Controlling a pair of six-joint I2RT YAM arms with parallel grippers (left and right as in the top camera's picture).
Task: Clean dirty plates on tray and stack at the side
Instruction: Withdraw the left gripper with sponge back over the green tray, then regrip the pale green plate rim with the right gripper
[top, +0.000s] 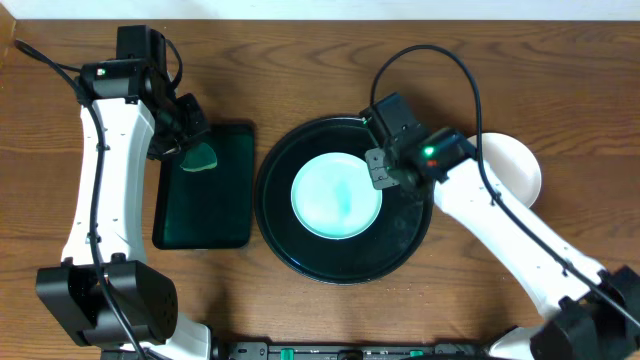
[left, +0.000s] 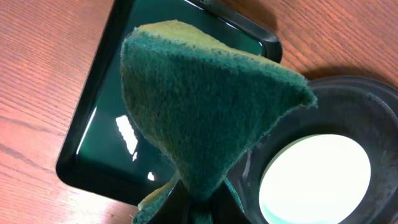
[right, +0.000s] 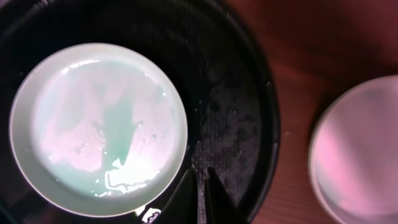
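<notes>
Wood table (top: 300, 60) — smeared plate (top: 337, 195) on tray (top: 272, 205) awaits wiping; your left gripper (top: 190, 150) clamps sponge (top: 200, 157) at nine o'clock, right gripper (top: 380, 180) pinched closed, empty — carry sponge over.

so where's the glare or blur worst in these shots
right wrist: glare washes out the tray plate, the side plate is soft and pinkish; left wrist: the sponge is sharp, the tray plate blown white; overhead: even light, faint shadows
</notes>
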